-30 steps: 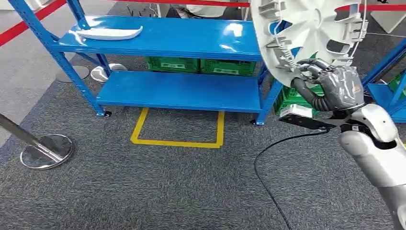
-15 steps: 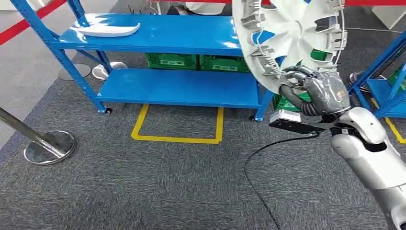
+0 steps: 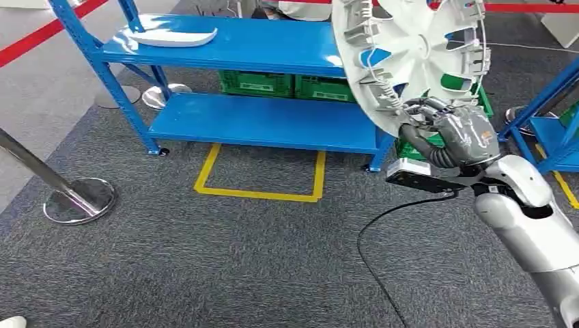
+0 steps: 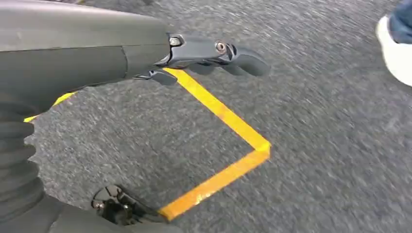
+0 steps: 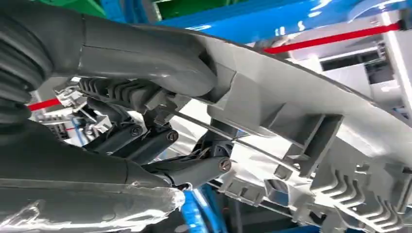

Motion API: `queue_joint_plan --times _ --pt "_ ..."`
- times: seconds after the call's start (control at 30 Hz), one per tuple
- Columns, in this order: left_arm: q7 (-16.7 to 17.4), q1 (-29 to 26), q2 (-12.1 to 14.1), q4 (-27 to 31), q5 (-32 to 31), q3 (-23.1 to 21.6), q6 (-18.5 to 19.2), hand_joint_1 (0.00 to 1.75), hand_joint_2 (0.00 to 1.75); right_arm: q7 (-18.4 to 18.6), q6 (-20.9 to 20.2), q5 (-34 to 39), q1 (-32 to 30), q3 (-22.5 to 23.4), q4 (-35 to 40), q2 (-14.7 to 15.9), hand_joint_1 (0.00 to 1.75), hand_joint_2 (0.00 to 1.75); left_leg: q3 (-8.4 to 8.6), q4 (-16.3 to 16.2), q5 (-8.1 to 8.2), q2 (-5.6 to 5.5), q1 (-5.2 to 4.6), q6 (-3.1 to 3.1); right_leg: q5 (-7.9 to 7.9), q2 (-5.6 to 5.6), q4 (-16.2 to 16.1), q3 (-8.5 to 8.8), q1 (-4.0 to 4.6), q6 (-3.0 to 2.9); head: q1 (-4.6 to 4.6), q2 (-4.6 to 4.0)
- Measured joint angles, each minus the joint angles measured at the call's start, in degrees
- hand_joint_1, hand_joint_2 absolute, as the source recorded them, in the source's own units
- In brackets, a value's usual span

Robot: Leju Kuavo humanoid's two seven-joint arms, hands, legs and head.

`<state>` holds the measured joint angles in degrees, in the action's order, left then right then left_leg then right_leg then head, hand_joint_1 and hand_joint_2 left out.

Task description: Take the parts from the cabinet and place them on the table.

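Note:
My right hand (image 3: 454, 130) grips the lower rim of a large white wheel cover (image 3: 410, 55) and holds it upright in the air, its ribbed back face toward me. In the right wrist view the thumb and dark fingers (image 5: 145, 141) clamp the cover's grey rim (image 5: 301, 121). A long white curved part (image 3: 174, 37) lies on the top shelf of the blue cabinet (image 3: 273, 133) at the far left. My left hand (image 4: 214, 53) hangs over the grey carpet with its fingers stretched out and nothing in them.
Green crates (image 3: 290, 85) stand behind the cabinet's lower shelf. A yellow taped rectangle (image 3: 263, 191) marks the carpet in front of it. A chrome stanchion base (image 3: 78, 198) stands at the left. A black cable (image 3: 382, 232) hangs from the camera mount at my right wrist. Another blue rack (image 3: 553, 116) is at the right.
The whole view has shifted, so the camera moved: the cabinet now sits a little further right. The wheel cover stays in my right hand, slightly lower and more central than a second ago.

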<state>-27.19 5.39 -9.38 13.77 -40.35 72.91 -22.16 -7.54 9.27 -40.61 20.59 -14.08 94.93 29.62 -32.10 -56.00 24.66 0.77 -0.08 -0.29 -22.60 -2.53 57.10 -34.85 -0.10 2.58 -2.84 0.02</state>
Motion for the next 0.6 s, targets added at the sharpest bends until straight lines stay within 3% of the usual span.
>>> queue_joint_plan --times 0.03,0.07,0.17,0.2,0.23,0.27,0.3,0.33,0.37,0.4,0.5,0.53,0.57,0.6 --pt "0.0 0.0 0.0 0.0 0.0 0.0 -0.1 0.00 1.75 0.0 0.0 0.0 -0.2 0.1 0.0 0.1 1.75 1.75 -0.04 0.0 -0.24 -0.16 0.24 0.37 -0.78 0.57 0.6 -0.67 -0.09 0.36 -0.02 0.00" --pt "0.0 0.0 0.1 0.0 0.0 0.0 -0.2 0.00 1.75 -0.1 0.0 0.1 -0.4 0.2 0.0 0.2 1.75 1.75 -0.20 0.0 -0.40 -0.52 0.28 0.77 -3.02 1.42 3.2 -1.67 -0.08 0.63 -0.20 0.00" --pt "0.0 0.0 0.4 0.0 0.2 0.0 -0.3 0.00 1.75 -0.5 -0.2 0.2 -1.0 0.5 0.0 0.2 1.75 1.75 -0.79 0.0 -0.76 -1.77 0.19 1.16 -9.69 2.20 17.8 -7.65 -0.09 0.85 -0.29 0.00" --pt "0.0 -0.1 0.4 0.0 0.2 0.0 -0.2 0.00 1.75 -0.7 -0.2 0.2 -1.2 0.5 0.0 0.2 1.75 1.75 -0.88 0.0 -0.89 -2.22 0.18 1.13 -9.92 2.25 19.4 -8.26 -0.09 0.76 -0.26 0.00" --pt "0.0 -0.1 0.4 0.0 0.3 0.0 -0.2 0.00 1.75 -0.8 -0.4 0.4 -1.3 0.5 0.0 0.2 1.75 1.75 -0.91 0.0 -0.97 -2.76 0.18 1.04 -8.89 2.30 18.3 -7.43 -0.06 0.63 -0.30 0.00" --pt "-0.1 -0.1 0.5 0.0 0.4 0.0 -0.2 0.00 1.75 -1.0 -0.7 0.6 -1.2 0.5 0.0 0.2 1.75 1.75 -0.91 0.0 -1.07 -3.35 0.18 0.95 -6.93 2.42 14.8 -5.36 -0.06 0.43 -0.26 0.00" --pt "-0.3 -0.1 0.6 0.0 0.6 0.0 0.0 0.00 1.75 -1.2 -1.0 1.0 -1.0 0.5 -0.1 0.2 1.75 1.75 -0.88 0.0 -1.17 -3.97 0.18 0.81 -4.39 2.91 9.0 -2.20 -0.07 0.14 -0.26 0.00" --pt "-0.6 0.1 0.6 0.0 0.7 0.0 0.2 0.00 1.75 -1.4 -1.4 1.5 -0.6 0.5 -0.2 0.2 1.75 1.75 -0.88 0.0 -1.29 -4.52 0.28 0.63 -2.31 4.84 3.3 1.06 -0.11 -0.22 -0.24 0.00" --pt "-1.0 0.2 0.6 0.0 0.9 0.0 0.6 0.00 1.75 -1.7 -1.9 2.2 -0.1 0.5 -0.3 0.3 1.75 1.75 -1.16 0.0 -1.50 -4.98 0.55 0.30 -2.90 8.11 0.4 2.61 -0.27 -0.91 -0.13 0.00" --pt "-1.4 0.4 0.7 0.0 1.2 0.0 0.9 0.00 1.75 -1.9 -2.2 2.9 0.4 0.5 -0.4 0.4 1.75 1.75 -1.66 -0.1 -1.75 -5.59 0.72 -0.16 -2.72 7.76 -0.5 3.13 -0.08 -0.87 -0.18 0.00" --pt "-2.3 0.5 0.6 0.0 1.3 0.0 1.6 0.00 1.75 -2.2 -2.6 3.8 1.7 0.5 -1.1 0.6 1.75 1.75 -2.16 0.6 -2.79 -7.68 1.20 -1.59 -2.12 5.96 -1.1 3.24 0.42 -1.58 -0.11 0.00" --pt "-2.6 0.5 1.0 0.0 1.3 0.0 1.6 0.00 1.75 -2.3 -2.6 4.1 2.0 0.5 -1.2 0.6 1.75 1.75 -2.24 0.4 -2.59 -7.59 1.21 -1.53 -1.47 4.93 -2.1 3.75 -0.50 -1.57 -0.24 0.00" --pt "-2.7 0.5 0.6 0.0 1.3 0.0 1.6 0.00 1.75 -2.3 -2.6 4.4 2.4 0.5 -1.5 0.7 1.75 1.75 -3.06 -0.9 -1.21 -5.11 0.57 -1.76 -1.31 4.35 -2.6 3.90 -0.39 -1.80 0.12 0.00" --pt "-2.8 0.7 0.6 0.0 1.3 0.0 1.6 0.00 1.75 -2.4 -2.5 4.7 2.5 0.8 -1.7 0.9 1.75 1.75 -4.97 -4.7 1.27 -3.10 0.58 -2.18 -1.12 3.47 -2.8 3.91 -0.43 -1.87 0.78 0.00"
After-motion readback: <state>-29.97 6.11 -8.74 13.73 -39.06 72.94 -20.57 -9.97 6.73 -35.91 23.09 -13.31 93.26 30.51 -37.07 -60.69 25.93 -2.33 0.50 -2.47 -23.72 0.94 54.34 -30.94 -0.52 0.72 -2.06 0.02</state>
